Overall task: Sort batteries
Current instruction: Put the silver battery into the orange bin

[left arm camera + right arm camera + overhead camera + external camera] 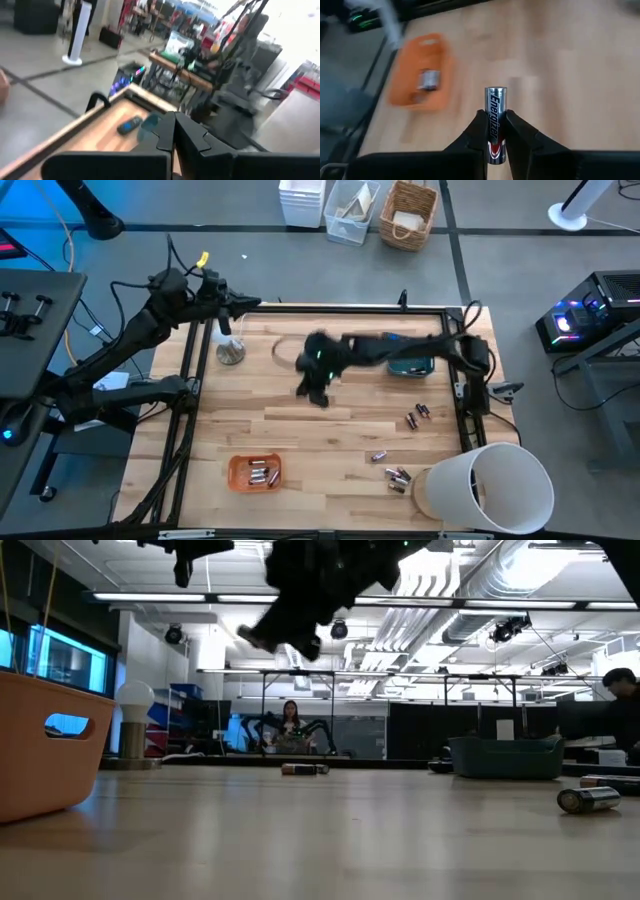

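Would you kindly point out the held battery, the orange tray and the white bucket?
held battery (495,120), right wrist view, label midway up.
orange tray (238,471), high view, left rim.
white bucket (505,510), high view, side wall.

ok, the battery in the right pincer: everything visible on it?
The battery is one silvery-and-black cylindrical cell with Energizer lettering along its body and a red patch near the lower end. It looks metal-cased. The right pincer is shut on its sides, its upper end sticking out past the fingertips. It is held above the wooden table, touching nothing else.

Bright ceiling lights (560,585) glare overhead; both wrist views smear with motion blur.
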Controlling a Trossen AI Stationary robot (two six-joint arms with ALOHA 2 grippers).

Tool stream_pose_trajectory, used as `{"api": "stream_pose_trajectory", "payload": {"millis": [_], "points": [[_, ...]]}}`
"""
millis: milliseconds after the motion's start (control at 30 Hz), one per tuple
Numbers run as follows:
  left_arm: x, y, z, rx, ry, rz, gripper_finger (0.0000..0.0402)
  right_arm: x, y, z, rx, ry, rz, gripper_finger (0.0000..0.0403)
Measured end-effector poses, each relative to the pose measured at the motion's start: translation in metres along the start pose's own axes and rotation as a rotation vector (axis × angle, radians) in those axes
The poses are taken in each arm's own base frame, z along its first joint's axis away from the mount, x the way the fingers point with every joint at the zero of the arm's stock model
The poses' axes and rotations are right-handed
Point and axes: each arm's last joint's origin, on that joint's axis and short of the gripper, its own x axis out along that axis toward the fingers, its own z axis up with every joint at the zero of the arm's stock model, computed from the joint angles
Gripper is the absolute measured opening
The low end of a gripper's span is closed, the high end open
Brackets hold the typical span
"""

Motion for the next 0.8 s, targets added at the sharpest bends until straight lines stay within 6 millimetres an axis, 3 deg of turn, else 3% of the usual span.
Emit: {"api": "stream_pose_trajectory", "payload": {"millis": [167, 333, 667, 800], "points": [[0.002, -0.002, -0.01, 0.03, 0.086, -0.005, 0.0, 0.052, 0.055, -0.012, -0.066, -0.018, 0.103, 0.0033], [0.004, -0.006, -0.016, 0.073, 0.144, -0.023, 0.0, 0.095, 0.085, -0.024, -0.014, -0.11, 0.134, 0.0033], [0.007, -0.015, -0.02, 0.097, 0.166, -0.075, 0.0, 0.143, 0.125, -0.017, -0.007, -0.145, 0.178, 0.0034], [0.007, -0.016, -0.021, 0.099, 0.169, -0.085, 0.0, 0.16, 0.127, -0.016, -0.021, -0.106, 0.131, 0.0094]]}}
